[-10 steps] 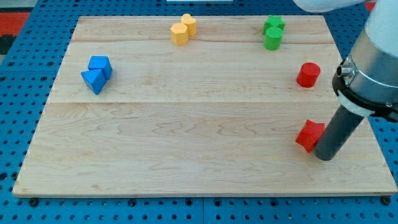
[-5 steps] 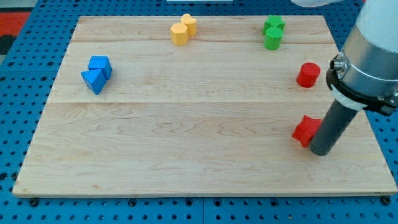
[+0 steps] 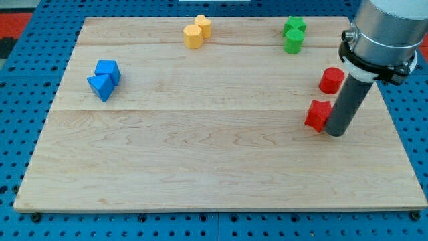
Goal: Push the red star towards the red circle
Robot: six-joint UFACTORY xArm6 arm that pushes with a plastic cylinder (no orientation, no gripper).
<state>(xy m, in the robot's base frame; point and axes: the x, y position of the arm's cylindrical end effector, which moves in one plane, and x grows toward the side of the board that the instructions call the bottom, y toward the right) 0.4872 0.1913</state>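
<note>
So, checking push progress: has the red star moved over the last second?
Yes. The red star slid toward the view's top-left, closing on the red circle, which stayed put.

The wooden desk lies bare across its middle and along its whole bottom edge. Obstacles hug the rim: two blue wooden blocks near the left edge, two yellow blocks and two green blocks at the top edge. By the right edge, the red wooden star touches my tip, with the red wooden cylinder close above.
</note>
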